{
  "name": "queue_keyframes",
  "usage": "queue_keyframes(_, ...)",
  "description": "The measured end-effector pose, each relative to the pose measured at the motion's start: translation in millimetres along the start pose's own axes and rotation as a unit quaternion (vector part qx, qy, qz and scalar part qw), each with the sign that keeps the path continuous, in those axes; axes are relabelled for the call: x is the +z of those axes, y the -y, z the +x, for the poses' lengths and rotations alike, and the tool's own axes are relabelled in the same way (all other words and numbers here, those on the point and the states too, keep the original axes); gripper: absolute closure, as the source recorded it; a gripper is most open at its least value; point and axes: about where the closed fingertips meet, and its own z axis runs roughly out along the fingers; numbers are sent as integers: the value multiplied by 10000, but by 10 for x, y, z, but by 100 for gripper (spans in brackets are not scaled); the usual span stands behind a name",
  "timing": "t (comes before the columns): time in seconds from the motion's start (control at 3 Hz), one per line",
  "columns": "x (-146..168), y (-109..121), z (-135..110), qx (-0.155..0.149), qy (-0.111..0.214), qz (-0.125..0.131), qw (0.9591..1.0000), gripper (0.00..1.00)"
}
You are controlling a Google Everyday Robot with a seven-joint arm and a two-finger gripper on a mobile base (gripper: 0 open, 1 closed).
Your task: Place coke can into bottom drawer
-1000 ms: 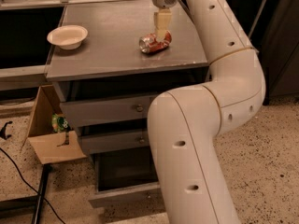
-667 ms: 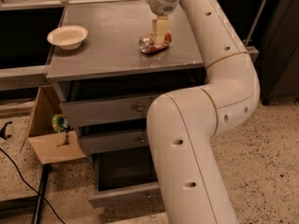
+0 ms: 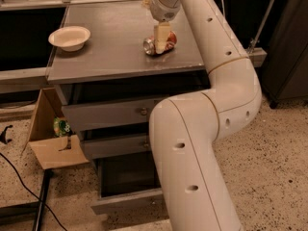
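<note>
Three grey drawers are stacked under the cabinet top point(image 3: 120, 61); the bottom drawer point(image 3: 126, 182) is pulled out and its dark interior is shown; the two above it are set further in, each marked by a small round knob. One can point(image 3: 160, 43) is laid on its side on the top, toward the right edge and between the front and back edges; it is red with white markings, its silver end is turned to the left, and the markings cannot be read as words. The gripper point(image 3: 162, 36) is pointed down at a slant at the can from above, its pale tip at the can's upper side; whether it is spread or pinched on the can cannot be told. The white arm point(image 3: 192, 143) is bent past the right edge of the top and down in front of the drawers, so the bottom drawer's right part is hidden. A white bowl point(image 3: 70, 36) is set upright near the left edge, well apart from the can. A cardboard box point(image 3: 50, 150) is stood on the floor left of the cabinet; a green packet point(image 3: 61, 127) is seen in it, its print not legible.
</note>
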Motion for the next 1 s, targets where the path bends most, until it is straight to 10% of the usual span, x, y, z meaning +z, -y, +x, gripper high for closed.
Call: queue_keyframes(1.0, 121, -186, 51, 689, 404, -192, 9966, 0)
